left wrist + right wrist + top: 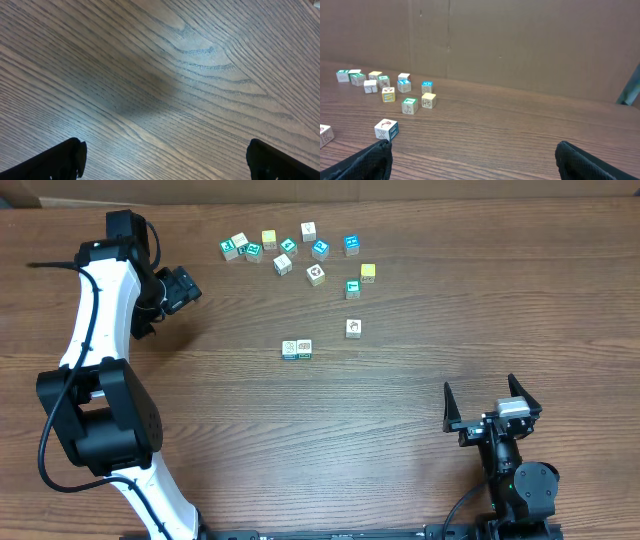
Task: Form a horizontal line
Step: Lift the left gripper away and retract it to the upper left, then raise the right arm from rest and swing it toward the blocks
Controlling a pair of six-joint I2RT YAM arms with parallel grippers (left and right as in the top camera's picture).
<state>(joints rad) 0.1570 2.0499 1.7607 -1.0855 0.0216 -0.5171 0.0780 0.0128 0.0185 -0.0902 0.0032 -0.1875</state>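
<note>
Two white-faced cubes with teal sides lie touching side by side in a short row at mid-table. One more white cube lies apart to their right; it also shows in the right wrist view, and one row cube shows at that view's left edge. My left gripper is open and empty at the far left; its view shows only bare wood. My right gripper is open and empty near the front right.
Several loose cubes, white, teal and yellow, are scattered at the back of the table, seen also in the right wrist view. A cardboard wall stands behind the table.
</note>
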